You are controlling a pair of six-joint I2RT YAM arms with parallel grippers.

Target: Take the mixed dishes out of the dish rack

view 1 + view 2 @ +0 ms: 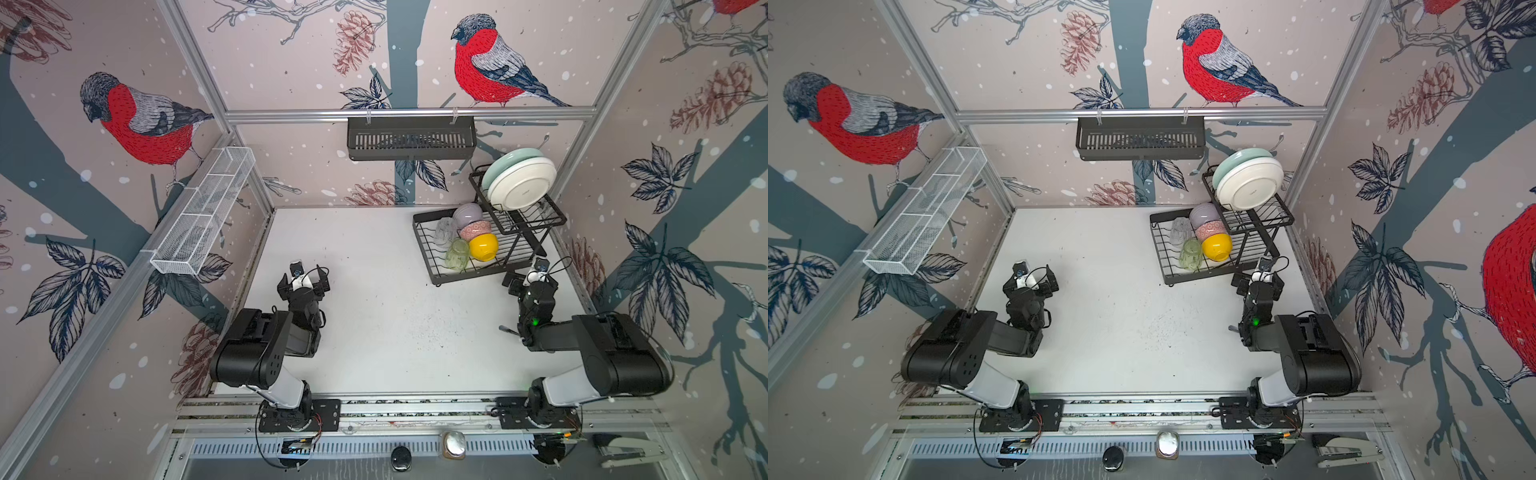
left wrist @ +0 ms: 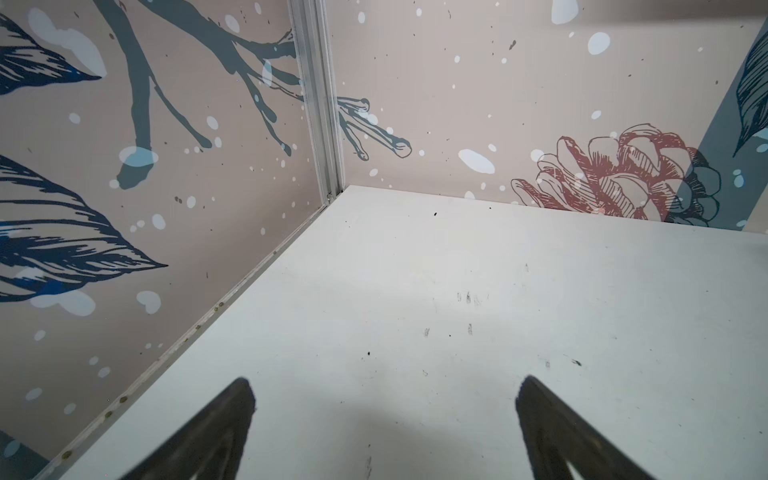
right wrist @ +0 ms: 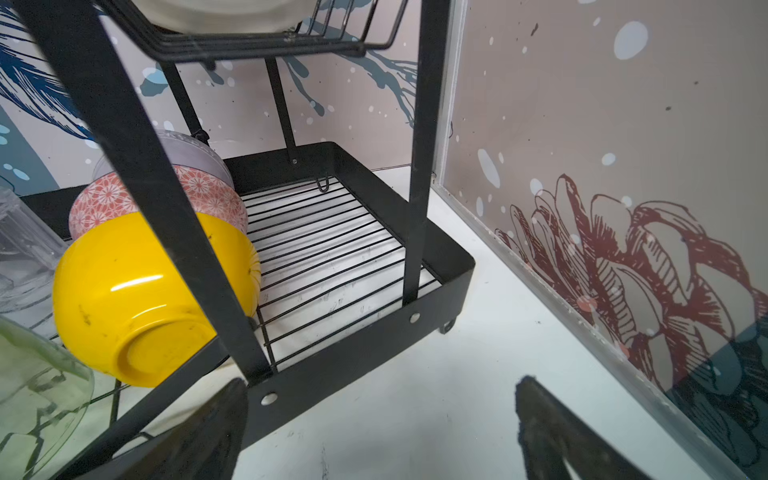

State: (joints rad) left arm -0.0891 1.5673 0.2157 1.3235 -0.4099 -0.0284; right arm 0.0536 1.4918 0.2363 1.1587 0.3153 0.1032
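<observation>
Unloading not begun: my right gripper (image 3: 384, 384) sits by the rack (image 3: 353, 349), jaws spread, empty; left gripper (image 2: 384, 380) likewise. Next I clear the frame for the yellow bowl (image 3: 137, 291), seemingly nearest.

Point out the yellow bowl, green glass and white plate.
yellow bowl (image 1: 483, 246), in a top view, rounded side.
green glass (image 1: 457, 253), in a top view, body.
white plate (image 1: 521, 185), in a top view, underside.

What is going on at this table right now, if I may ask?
Two robot arms are set to unload the dish rack, which looks full: plates on the raised tier, bowls and glasses below. The right gripper hovers at the rack's near corner, the left gripper over the table; both have open, empty jaws.
</observation>
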